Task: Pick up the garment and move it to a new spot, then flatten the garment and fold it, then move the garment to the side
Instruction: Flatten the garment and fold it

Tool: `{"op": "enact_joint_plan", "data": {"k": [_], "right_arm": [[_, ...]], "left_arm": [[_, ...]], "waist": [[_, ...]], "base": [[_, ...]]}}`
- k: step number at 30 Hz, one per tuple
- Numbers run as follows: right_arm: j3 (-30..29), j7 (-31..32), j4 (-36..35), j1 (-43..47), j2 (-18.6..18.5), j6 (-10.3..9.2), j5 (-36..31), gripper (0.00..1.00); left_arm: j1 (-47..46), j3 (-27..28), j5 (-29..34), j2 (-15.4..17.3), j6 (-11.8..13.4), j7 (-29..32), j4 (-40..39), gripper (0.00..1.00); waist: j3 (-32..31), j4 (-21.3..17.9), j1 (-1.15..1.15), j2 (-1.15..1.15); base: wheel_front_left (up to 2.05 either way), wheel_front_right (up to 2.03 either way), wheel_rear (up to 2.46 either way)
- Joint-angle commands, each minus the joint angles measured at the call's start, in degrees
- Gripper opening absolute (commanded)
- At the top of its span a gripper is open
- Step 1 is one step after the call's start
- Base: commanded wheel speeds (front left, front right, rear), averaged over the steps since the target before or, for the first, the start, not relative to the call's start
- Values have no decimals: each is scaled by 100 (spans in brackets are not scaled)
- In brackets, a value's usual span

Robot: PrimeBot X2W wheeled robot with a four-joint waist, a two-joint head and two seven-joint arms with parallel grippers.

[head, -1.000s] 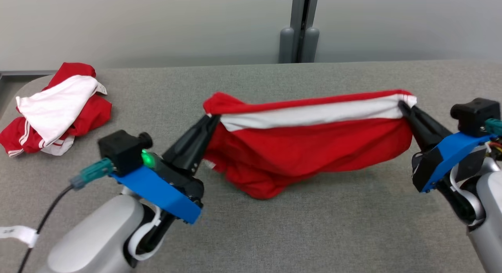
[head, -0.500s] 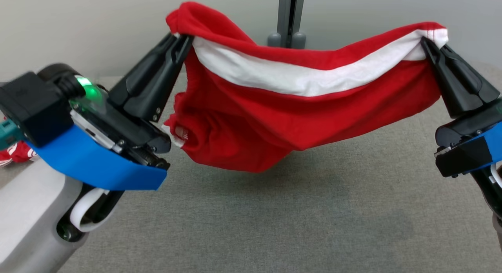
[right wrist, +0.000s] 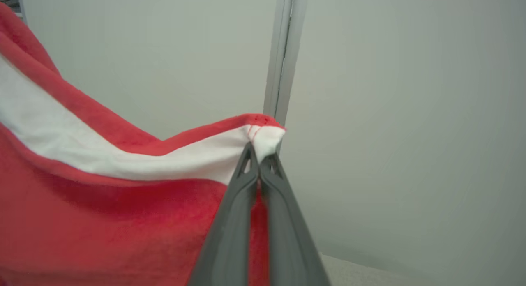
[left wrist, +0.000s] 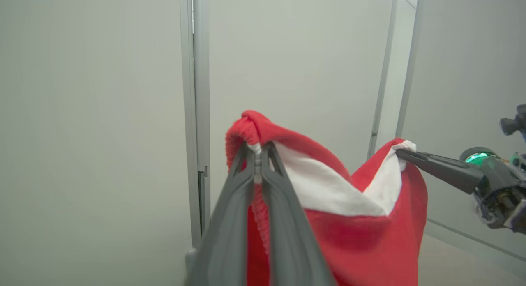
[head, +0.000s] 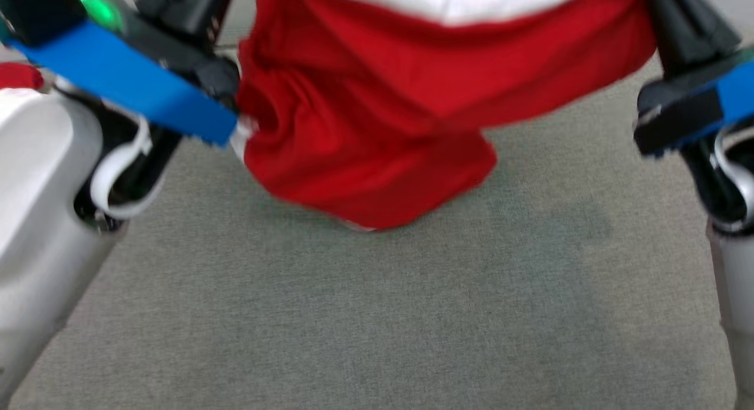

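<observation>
1. The left hand (left wrist: 257, 148) is clenched on the garment (head: 377, 103). Its two dark fingers pinch a bunched red corner of the hem, with a little white cloth squeezed between the tips.
2. The right hand (right wrist: 255, 151) is clenched on the garment too. It grips the opposite corner, where the white band meets a red stitched edge.
3. The garment hangs between the two hands. It is red, with a broad white band along its top edge that sags in a curve from one grip to the other.
4. In the head view its body droops below and between the hands, gathered in folds nearer the left hand. Its lowest fold is over the grey tabletop (head: 412, 316), but blur hides whether it touches the surface.
5. In the left wrist view the right hand reaches in from the right, its tips on the far white corner and a green light on its body.
6. Behind the garment is a pale wall (right wrist: 411, 113) with a vertical grey post (right wrist: 283, 51).
</observation>
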Motion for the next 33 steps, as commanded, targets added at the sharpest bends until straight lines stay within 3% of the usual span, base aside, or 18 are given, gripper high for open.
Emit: {"op": "enact_joint_plan", "data": {"k": [1,7,12,22,29,33], "right_arm": [[-66,-162,281,-390,126,1,-85,0],[-256,-919,1151,-1525,507,1,-527,0],[-372,-1506,1509,-1677,734,1,-887,0],[240,-2133,1649,-57,818,1,-805,0],[288,-2201,1165,1280,856,1,-770,0],[130,-2136,771,1875,975,1,-837,0]], "left_arm": [[-298,101,76,-114,-38,-94,270,0],[-1080,289,213,-557,-151,-533,1205,0],[-1096,256,251,-775,-253,-856,1536,0],[424,25,334,-638,-386,-1214,1338,0],[1961,162,559,-441,-147,-1258,617,0],[2732,368,714,-495,-11,-1256,125,0]], "waist": [[96,-34,0,0],[392,-196,0,0],[628,-239,0,0],[736,-221,0,0],[542,-150,0,0],[377,-90,0,0]], "base": [[0,0,0],[0,0,0],[0,0,0],[0,0,0],[0,0,0],[0,0,0]]}}
